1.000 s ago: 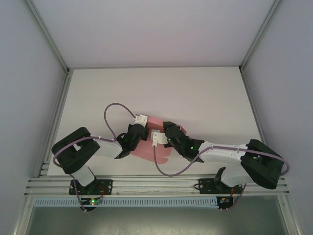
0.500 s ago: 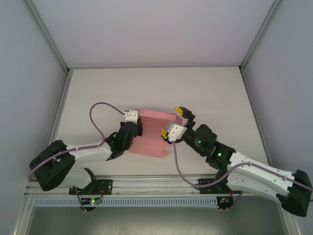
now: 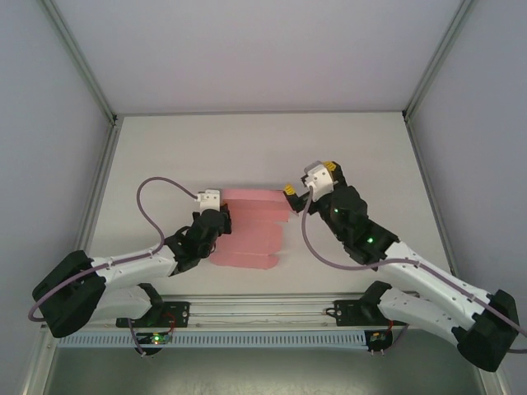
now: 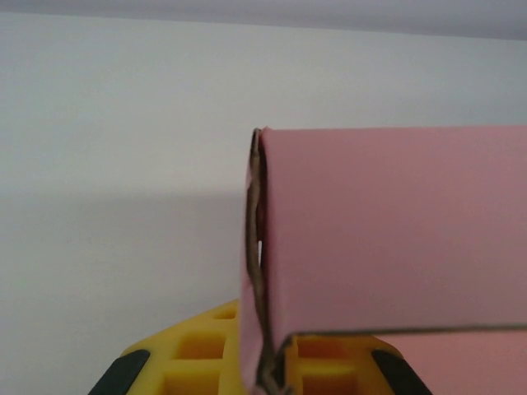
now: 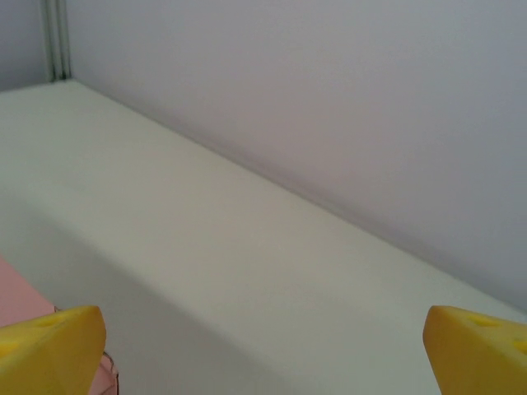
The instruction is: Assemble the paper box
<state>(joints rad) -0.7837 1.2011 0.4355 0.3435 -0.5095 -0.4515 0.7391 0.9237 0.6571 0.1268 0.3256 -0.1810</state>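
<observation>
Overhead view first: one pink paper box (image 3: 247,234) lies partly folded near the middle of the tabletop (image 3: 362,140), its panels creased but not yet closed into a box. The left fingers (image 3: 222,219) are clenched on its left edge, while the right fingers (image 3: 290,189) are spread wide and grasping nothing, just beside the upper right corner. Judging from this, the step is to bring a right-side panel up against the held side. To do it well, the left arm should keep the sheet pinned and level, and the right one should come in low along a crease, not across a flat panel, so the thin card bends where it is scored. Left wrist view: the yellow left fingers (image 4: 193,362) pinch a raised pink wall of the paper box (image 4: 387,230) at its end; the doubled edge looks slightly bowed, so a gentle pull is wiser. Right wrist view: the right fingers (image 5: 49,350) stand far apart over bare tabletop (image 5: 206,230), a pink corner at the lower left. Count: one box, two arms, two pairs of fingers, one tabletop
</observation>
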